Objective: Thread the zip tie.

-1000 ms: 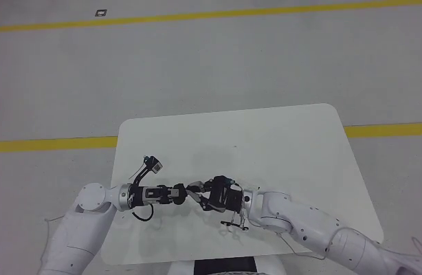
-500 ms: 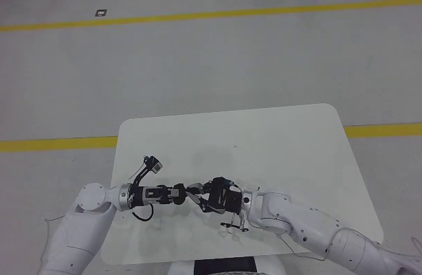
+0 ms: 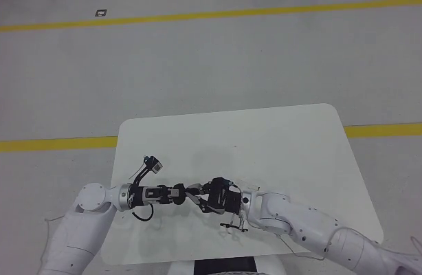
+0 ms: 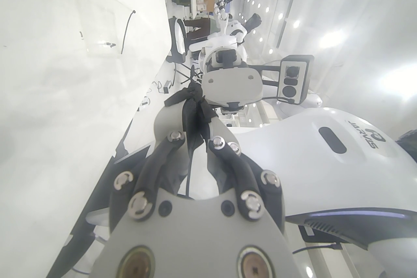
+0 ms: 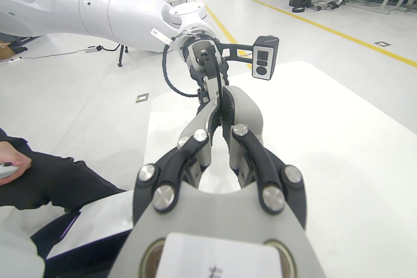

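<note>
Meeting tip to tip above near side of white rounded table (image 3: 266,130): found left gripper (image 4: 195,129) pinched shut on thin black plastic zip tie (image 4: 192,103), right gripper (image 5: 219,106) likewise clamped on same strand.

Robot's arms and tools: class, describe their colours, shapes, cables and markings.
The left arm and right arm are rounded white shells. The left tool and right tool each have two grey fingers on black linkage bars with silver pins, and a grey base. At the left wrist sit a black ribbed cable, a white tag and a grey-and-black camera box on a black bracket.
</note>
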Controlling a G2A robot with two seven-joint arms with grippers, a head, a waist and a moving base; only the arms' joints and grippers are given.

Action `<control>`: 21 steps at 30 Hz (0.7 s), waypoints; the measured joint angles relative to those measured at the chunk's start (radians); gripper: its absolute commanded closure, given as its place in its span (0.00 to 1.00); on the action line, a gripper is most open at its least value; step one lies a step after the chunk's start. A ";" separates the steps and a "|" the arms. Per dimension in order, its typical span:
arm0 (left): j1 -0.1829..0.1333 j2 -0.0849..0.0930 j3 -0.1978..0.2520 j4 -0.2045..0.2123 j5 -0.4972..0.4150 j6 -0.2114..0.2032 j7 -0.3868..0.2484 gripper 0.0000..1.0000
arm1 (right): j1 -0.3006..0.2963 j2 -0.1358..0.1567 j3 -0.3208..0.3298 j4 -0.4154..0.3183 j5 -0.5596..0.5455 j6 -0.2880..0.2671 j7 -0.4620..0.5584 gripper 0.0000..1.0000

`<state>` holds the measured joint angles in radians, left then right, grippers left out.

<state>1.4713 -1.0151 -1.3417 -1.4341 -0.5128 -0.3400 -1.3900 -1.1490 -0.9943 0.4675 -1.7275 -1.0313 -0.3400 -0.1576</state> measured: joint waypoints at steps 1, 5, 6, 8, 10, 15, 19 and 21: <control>0.000 0.000 0.000 0.000 0.000 0.000 0.000 1.00 | 0.000 0.000 0.001 0.001 0.000 0.000 -0.002 1.00; 0.000 0.000 0.000 0.000 0.000 0.000 0.000 1.00 | 0.000 0.001 0.005 0.000 -0.003 0.000 -0.004 1.00; 0.000 0.000 0.000 0.000 0.000 0.000 0.000 1.00 | -0.001 0.002 0.006 -0.001 -0.003 0.000 -0.004 1.00; 0.000 0.000 0.000 0.000 0.000 0.000 0.000 1.00 | -0.002 0.003 0.010 -0.002 -0.005 0.000 -0.005 1.00; 0.000 0.000 0.000 0.000 0.000 0.000 0.000 1.00 | -0.005 0.004 0.014 -0.004 -0.007 0.000 -0.007 1.00; 0.000 0.000 0.000 0.000 0.000 0.000 0.000 1.00 | -0.010 0.005 0.019 -0.011 -0.011 0.000 -0.008 1.00; 0.000 0.000 0.000 0.000 0.000 0.000 0.000 1.00 | -0.009 0.005 0.019 -0.013 -0.012 0.000 -0.005 1.00; 0.000 0.000 0.000 0.000 0.000 0.000 0.000 1.00 | -0.007 0.004 0.018 -0.012 -0.011 0.000 -0.004 1.00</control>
<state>1.4713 -1.0151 -1.3417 -1.4341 -0.5128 -0.3400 -1.3900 -1.1564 -0.9901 0.4855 -1.7393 -1.0426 -0.3400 -0.1612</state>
